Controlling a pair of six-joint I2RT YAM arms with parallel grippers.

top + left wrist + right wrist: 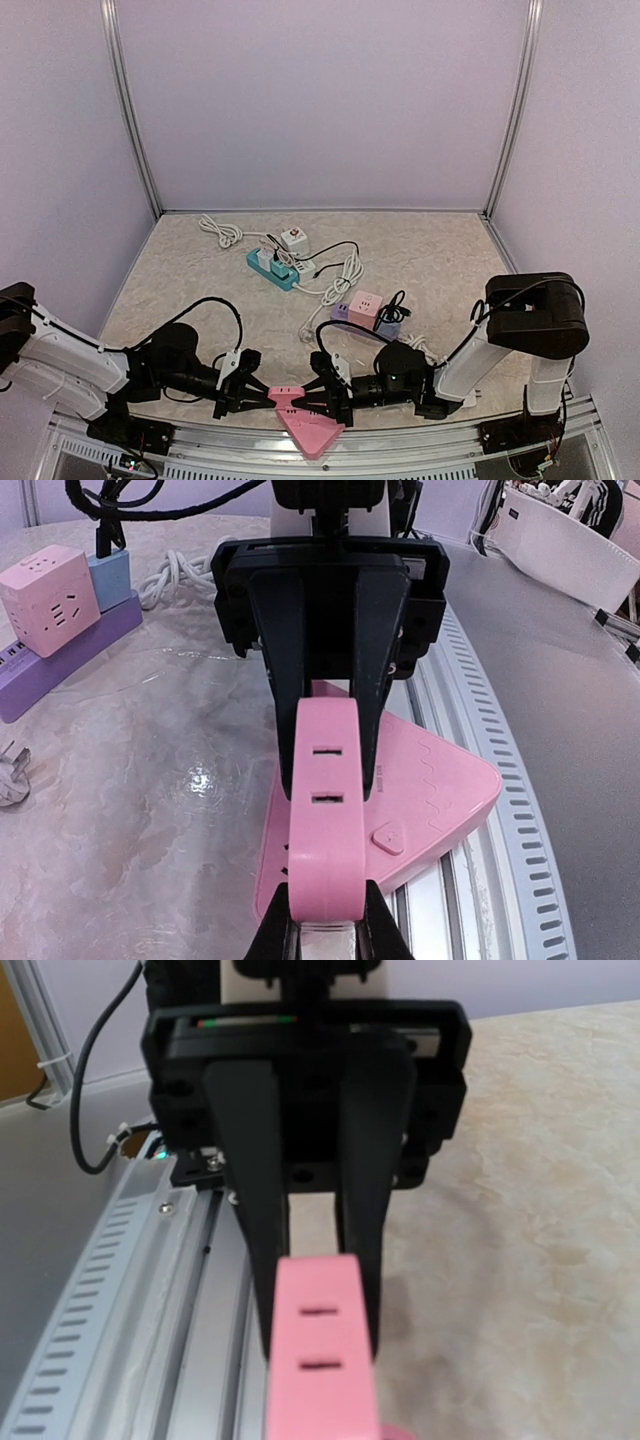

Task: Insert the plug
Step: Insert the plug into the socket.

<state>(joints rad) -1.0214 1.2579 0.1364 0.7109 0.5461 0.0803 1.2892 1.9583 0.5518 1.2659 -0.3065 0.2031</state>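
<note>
Pinching the pink plug from both ends at the near edge of the table (200, 290). Clamping the left gripper (262, 394) narrow on one end of the slotted plug, and clamping the right gripper (320, 398) narrow on the opposite end. Showing, in the left wrist view, two slots facing up along that plug, with the flat triangular power strip sloping away over the metal rail (520, 810) and carrying a small button (388, 838). Leaving the end of a white cable, half cut off by the frame, lying on the table well apart from the strip and touching neither claw. Sitting farther back: a pink cube socket (365, 304) on top of a purple strip (342, 313), a teal strip (272, 268) with plugs in it, and a white cube (294, 238) near a coiled white cable (222, 232).
</note>
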